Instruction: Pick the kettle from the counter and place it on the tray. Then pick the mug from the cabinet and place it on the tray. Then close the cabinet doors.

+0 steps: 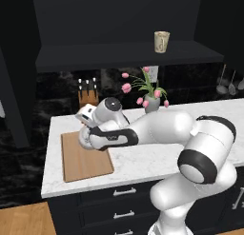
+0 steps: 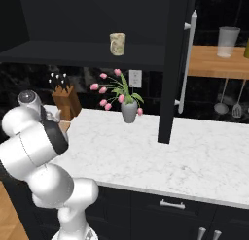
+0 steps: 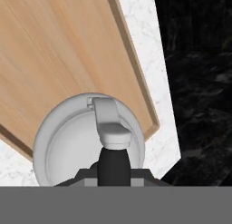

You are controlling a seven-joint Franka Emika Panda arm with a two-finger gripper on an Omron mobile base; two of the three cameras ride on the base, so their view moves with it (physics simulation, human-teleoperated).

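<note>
In the left base view, the white arm reaches left across the white marble-look counter (image 1: 157, 158), and its gripper (image 1: 86, 134) sits low at the rear right part of the flat light-brown wooden tray (image 1: 78, 160). A rounded white shape that may be the small silver-white kettle (image 1: 85, 138) shows under the hand, but the arm covers most of it. The tray lies flat at the left end of the counter, close to the front edge. Behind it stands a wooden knife block (image 1: 87, 97), and a grey vase of pink tulips (image 1: 151, 103) stands farther right near the back wall. Up on the dark shelf of the black upper cabinet (image 1: 124, 55), the cream-beige mug (image 1: 161, 42) stands upright.

In the right base view, the arm's white body fills the lower left and hides the hand and the tray. The mug (image 2: 117, 43) stands on the shelf above the tulip vase (image 2: 129, 111), and the knife block (image 2: 65, 100) is to the left. One tall black cabinet door (image 2: 175, 64) hangs open, seen edge-on, with its silver bar handle (image 2: 187, 59).

In the hand view, the kettle (image 3: 68, 146) is directly below the camera, over a corner of the tray (image 3: 59, 55). Its dark handle (image 3: 113, 166) runs up between the finger tips, which close narrowly on it. Whether the kettle rests on the wood or hangs just above it cannot be told.
</note>
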